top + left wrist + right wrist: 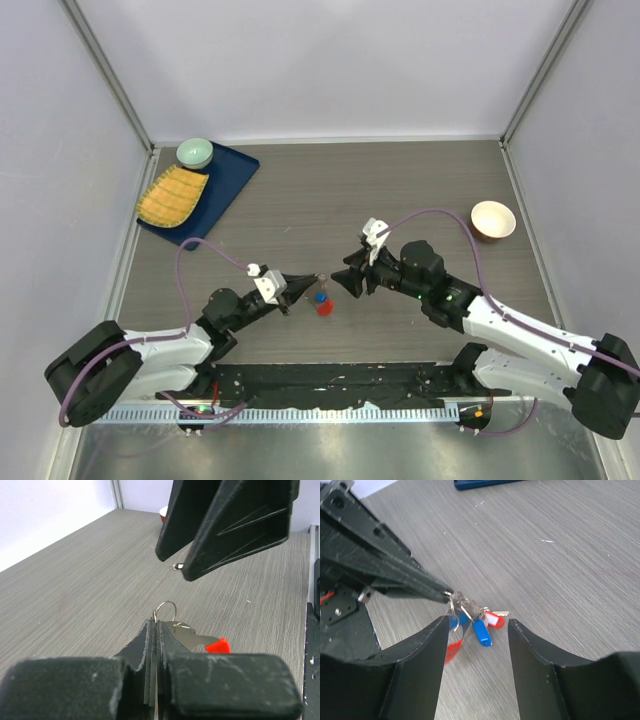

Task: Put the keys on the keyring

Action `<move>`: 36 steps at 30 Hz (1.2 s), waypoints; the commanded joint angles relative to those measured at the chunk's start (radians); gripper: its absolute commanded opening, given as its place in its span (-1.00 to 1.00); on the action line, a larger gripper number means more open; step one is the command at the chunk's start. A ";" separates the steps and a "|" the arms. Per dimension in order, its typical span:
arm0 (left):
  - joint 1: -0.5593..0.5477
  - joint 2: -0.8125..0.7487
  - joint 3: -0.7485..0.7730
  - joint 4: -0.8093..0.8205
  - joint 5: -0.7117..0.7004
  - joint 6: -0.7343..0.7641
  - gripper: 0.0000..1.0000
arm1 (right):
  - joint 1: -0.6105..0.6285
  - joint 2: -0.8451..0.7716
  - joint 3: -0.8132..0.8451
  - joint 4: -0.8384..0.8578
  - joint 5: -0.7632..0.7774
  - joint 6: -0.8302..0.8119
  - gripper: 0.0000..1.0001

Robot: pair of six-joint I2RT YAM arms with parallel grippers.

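The left hand (312,280) is clenched on the keyring (455,601), pinching its wire loop at the very tips. The bunch therefore hangs below them over the table (400,200), between the two arms. A silver key (186,634) lies flat against the left fingers, and a blue tag (481,631) and a red tag (493,620) dangle beside it (whether each key is already threaded on the loop I cannot tell). The right hand (342,281) has its fingers parted and grips nothing, facing the left hand tip to tip. The bunch lies straight ahead of it, just beyond the gap between its fingers, with the tags pointing down. The right hand is free and near, so a pinch from it would probably mean reaching forward and slightly down.
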 commanded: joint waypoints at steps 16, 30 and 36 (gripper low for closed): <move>0.004 0.130 0.146 0.244 0.016 0.037 -1.00 | -0.047 0.095 0.102 0.107 0.025 0.006 -0.11; 0.020 0.245 0.199 0.368 -0.006 0.046 -1.00 | -0.075 0.115 0.183 -0.097 -0.138 -0.061 -0.99; 0.065 0.307 0.242 0.399 0.020 0.121 -1.00 | -0.076 0.074 0.212 -0.134 0.074 -0.016 -0.51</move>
